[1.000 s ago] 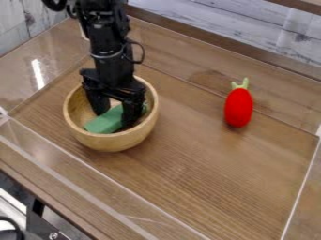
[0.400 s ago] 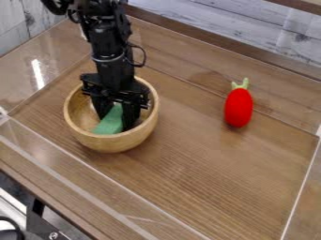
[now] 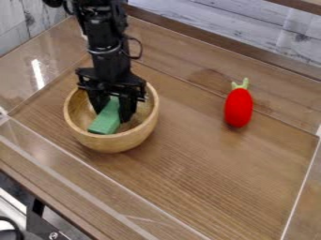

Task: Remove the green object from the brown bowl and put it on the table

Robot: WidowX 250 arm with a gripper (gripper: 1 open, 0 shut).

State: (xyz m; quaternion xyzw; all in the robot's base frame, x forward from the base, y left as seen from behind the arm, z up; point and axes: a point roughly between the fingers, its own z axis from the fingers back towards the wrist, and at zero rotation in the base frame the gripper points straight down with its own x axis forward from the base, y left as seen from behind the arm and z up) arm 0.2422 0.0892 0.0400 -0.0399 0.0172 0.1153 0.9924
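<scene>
The round light-brown wooden bowl (image 3: 83,135) stands on the left part of the dark wood-grain table (image 3: 213,178). Inside it, the mint-green block (image 3: 105,122) hangs tilted, its lower end still within the bowl's rim. My black gripper (image 3: 113,106) reaches straight down from above, and its fingers are closed on the block's upper part.
A red strawberry-like toy (image 3: 238,105) with a green top stands on the table to the right of the bowl. Clear acrylic walls (image 3: 38,178) edge the tabletop on the front, left and right.
The gripper has closed on the green block, which went from lying flat in the bowl to tilted upright, and has risen slightly with it.
</scene>
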